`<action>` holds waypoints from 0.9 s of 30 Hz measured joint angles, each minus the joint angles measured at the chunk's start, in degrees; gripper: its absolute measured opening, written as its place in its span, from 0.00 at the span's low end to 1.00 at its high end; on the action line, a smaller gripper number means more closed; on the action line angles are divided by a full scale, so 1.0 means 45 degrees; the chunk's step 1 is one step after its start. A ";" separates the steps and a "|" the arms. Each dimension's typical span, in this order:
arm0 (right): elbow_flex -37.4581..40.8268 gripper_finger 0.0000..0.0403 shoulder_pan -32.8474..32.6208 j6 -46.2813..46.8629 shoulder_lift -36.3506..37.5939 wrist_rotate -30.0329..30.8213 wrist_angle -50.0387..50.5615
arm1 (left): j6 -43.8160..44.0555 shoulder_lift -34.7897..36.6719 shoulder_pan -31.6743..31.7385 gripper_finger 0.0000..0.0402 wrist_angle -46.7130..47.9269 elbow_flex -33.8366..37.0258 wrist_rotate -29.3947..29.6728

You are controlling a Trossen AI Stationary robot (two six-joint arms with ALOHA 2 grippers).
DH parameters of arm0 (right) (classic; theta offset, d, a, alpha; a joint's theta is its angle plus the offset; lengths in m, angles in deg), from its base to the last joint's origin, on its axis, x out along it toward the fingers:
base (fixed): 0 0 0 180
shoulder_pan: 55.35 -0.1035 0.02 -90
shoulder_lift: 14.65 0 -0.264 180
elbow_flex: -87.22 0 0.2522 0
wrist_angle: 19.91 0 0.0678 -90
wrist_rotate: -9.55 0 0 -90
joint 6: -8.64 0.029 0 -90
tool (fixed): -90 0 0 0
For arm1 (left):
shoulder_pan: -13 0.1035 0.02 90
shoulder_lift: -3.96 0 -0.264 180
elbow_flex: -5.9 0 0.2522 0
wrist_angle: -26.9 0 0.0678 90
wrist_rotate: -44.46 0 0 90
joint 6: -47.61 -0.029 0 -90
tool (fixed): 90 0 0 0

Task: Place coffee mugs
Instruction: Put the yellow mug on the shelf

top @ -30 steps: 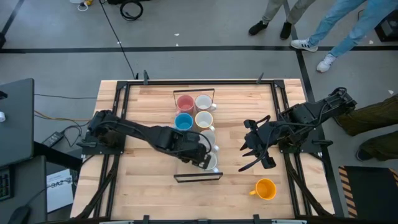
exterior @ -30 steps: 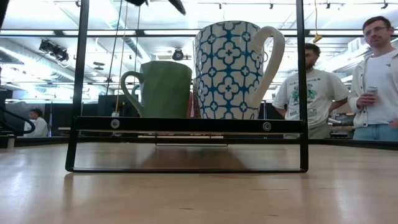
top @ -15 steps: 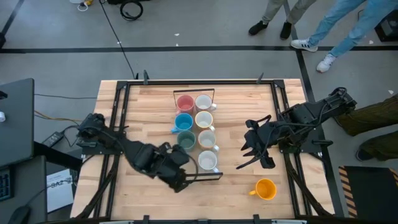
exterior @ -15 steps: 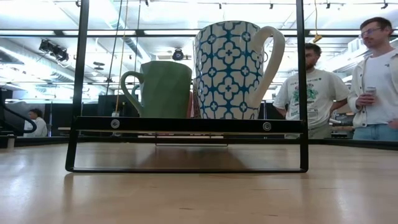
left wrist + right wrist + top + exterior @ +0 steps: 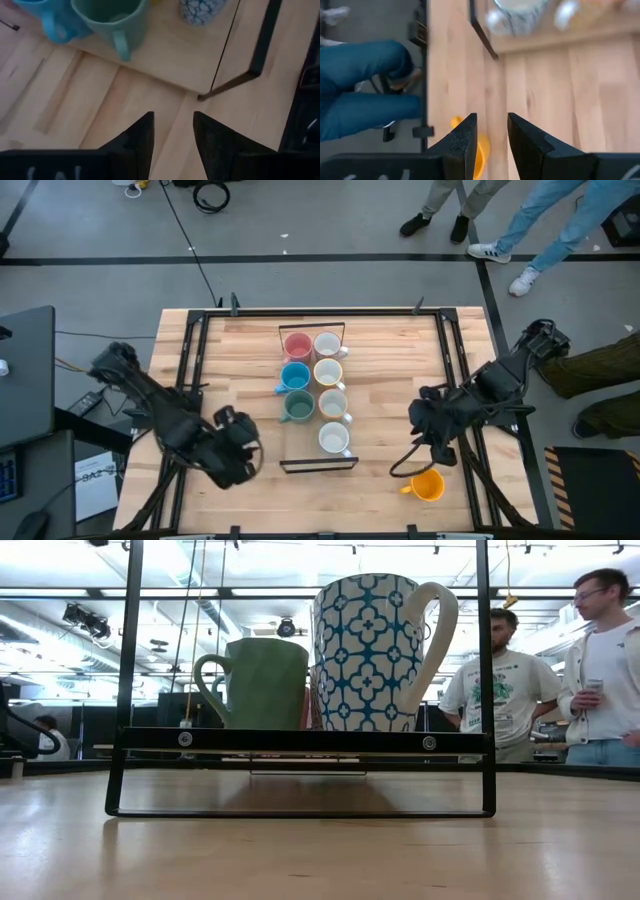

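High view – rack: a black wire-frame rack sits mid tabletop with seven mugs in two columns. Left column has the pink mug, blue mug and teal green mug; right column has four white/cream mugs, the nearest being the patterned mug.
High view – loose one: the orange mug stands outside the rack, near the tabletop's front right corner.
High view – left gripper: off near the front left of the tabletop, well apart from the rack, holding nothing.
High view – right gripper: well above the orange mug and behind it, not touching it.
Low view – mugs: the green mug and the blue-and-white patterned mug stand upright on the rack's shelf, side by side and about touching. Neither gripper shows up here.
Low view – background: two people standing in the room behind.
Left wrist view – fingers: parted with a clear gap, nothing between them, just bare wood. The blue, teal and patterned mugs sit farther off, by the rack's frame corner.
Right wrist view – fingers: parted, empty gap. The orange mug peeks out right past one fingertip. A person's blue trouser legs show off the tabletop edge.
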 joint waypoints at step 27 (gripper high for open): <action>0.4633 0.28 -0.5065 0.9125 -0.0005 0.1610 -0.1332 | 0.0244 0.2831 -0.0591 0.35 -0.6123 0.5602 0.1788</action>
